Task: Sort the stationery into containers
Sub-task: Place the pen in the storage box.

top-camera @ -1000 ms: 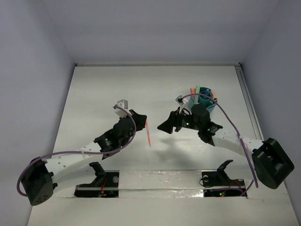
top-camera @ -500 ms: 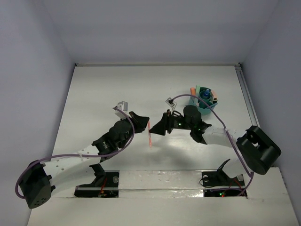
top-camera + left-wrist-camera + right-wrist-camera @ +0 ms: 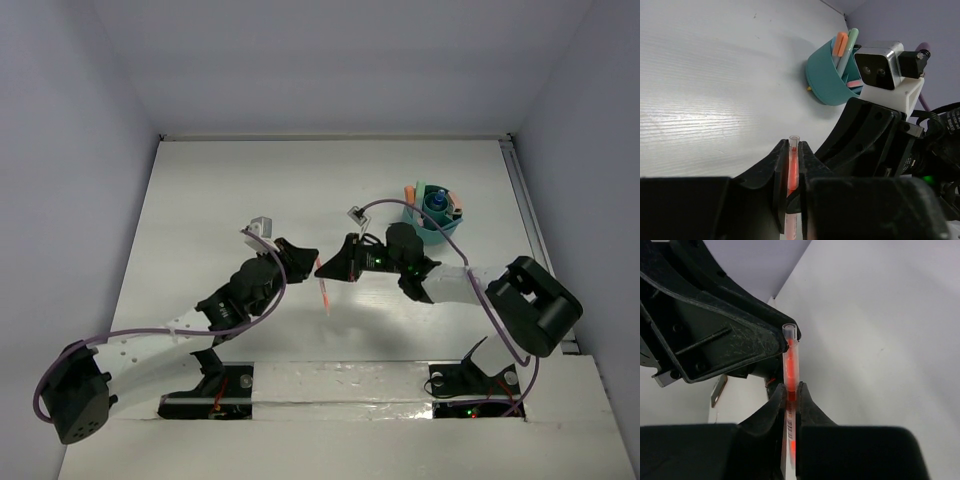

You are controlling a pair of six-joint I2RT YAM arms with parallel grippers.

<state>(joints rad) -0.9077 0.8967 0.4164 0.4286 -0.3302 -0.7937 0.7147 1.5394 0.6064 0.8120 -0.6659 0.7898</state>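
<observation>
An orange pen (image 3: 322, 290) hangs above the table's middle, held between both grippers. In the left wrist view my left gripper (image 3: 792, 150) has its jaws tight along the pen (image 3: 792, 167), whose clear end pokes out beyond the fingertips. In the right wrist view my right gripper (image 3: 791, 390) is shut on the pen (image 3: 791, 362) lower down its barrel. Seen from above, the left gripper (image 3: 305, 262) and right gripper (image 3: 324, 270) meet tip to tip. The teal container (image 3: 430, 228) stands behind the right arm and holds an orange marker (image 3: 840, 43), a green marker (image 3: 852, 38) and a blue-capped bottle (image 3: 436, 203).
The right arm's wrist camera (image 3: 881, 70) sits close in front of the left gripper. White walls close the table at the back and sides. The arm bases stand at the near edge.
My right gripper has moved left to the pen and shut on it. The pen's lower end has swung a little right. The left arm has barely shifted.
</observation>
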